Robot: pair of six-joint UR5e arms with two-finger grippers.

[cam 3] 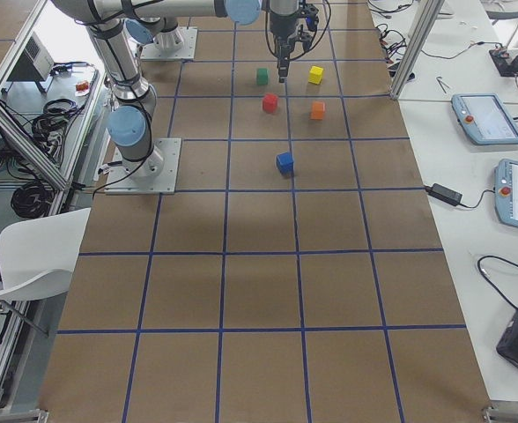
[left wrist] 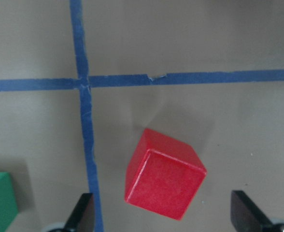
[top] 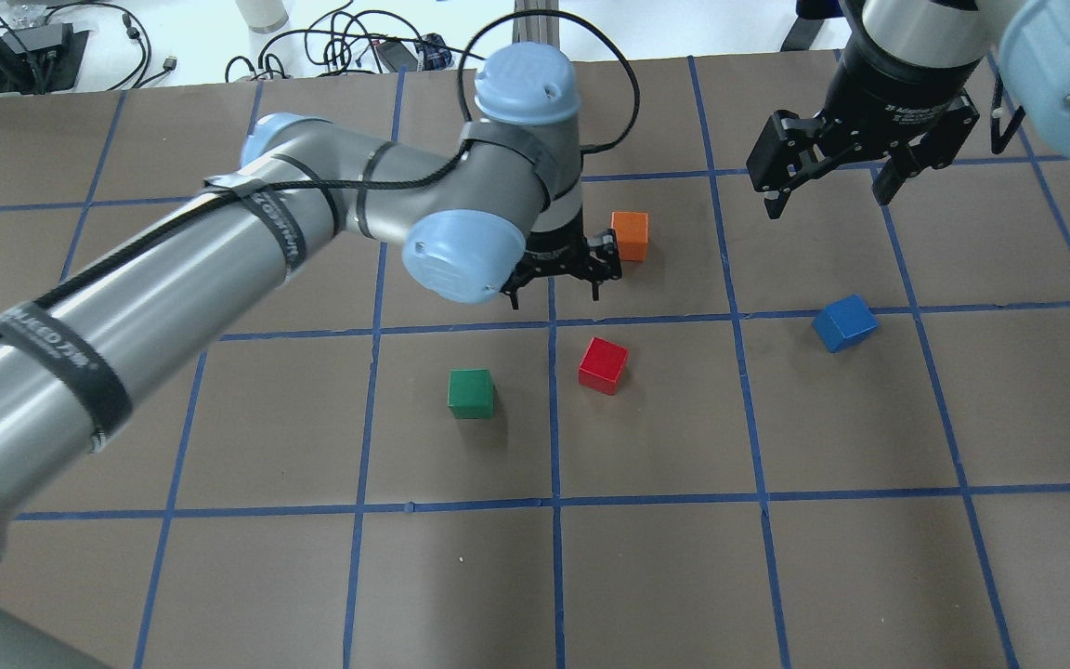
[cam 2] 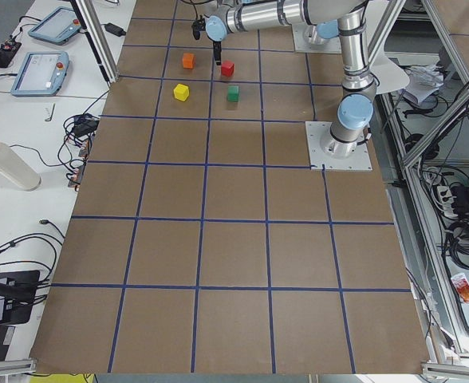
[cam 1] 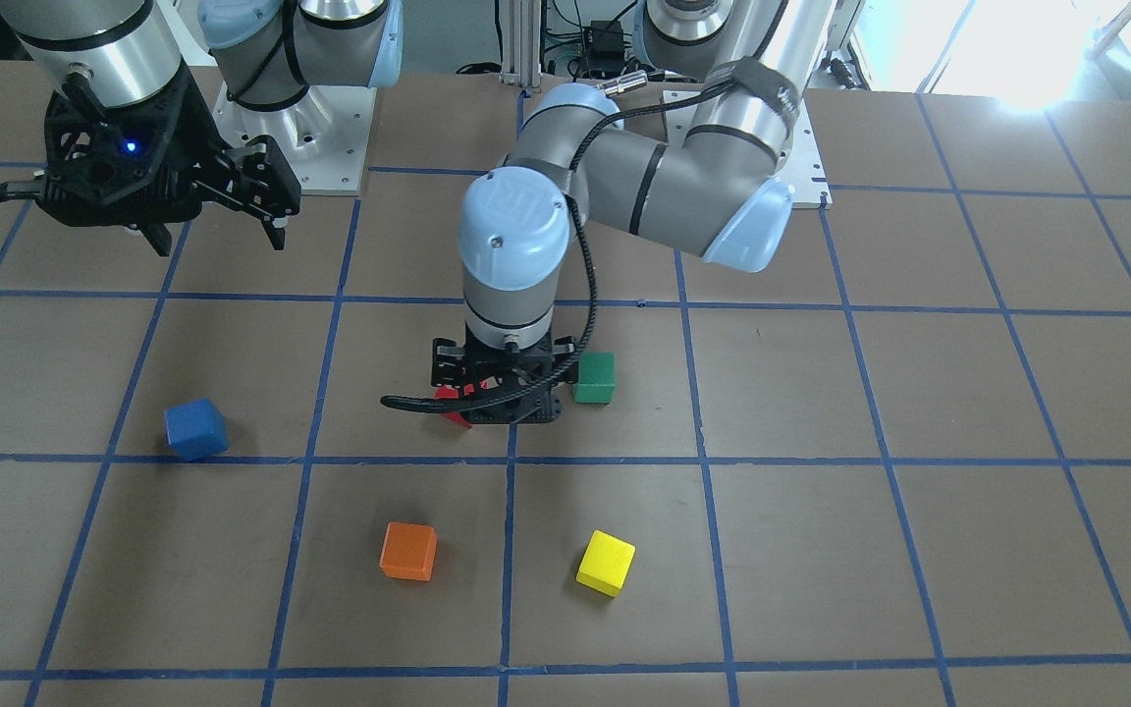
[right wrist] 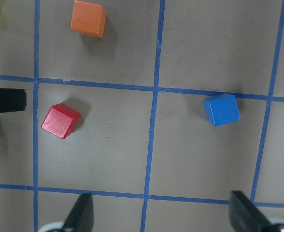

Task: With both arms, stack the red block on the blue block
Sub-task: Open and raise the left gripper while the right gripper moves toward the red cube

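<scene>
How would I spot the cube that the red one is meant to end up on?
On the brown table with its blue tape grid, the left arm bends down over the red block near the middle. The blue block sits alone, off toward the raised right gripper, beside a tape line: the only blue cube, turned askew to the grid.

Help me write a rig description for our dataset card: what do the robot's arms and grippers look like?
Both arms, left arm and right arm, are silver-grey tubes with light-blue joint caps. A black cable runs along the left arm under lettered black straps. The left gripper and right gripper are black, two-fingered; the right one shows a blue light.
</scene>
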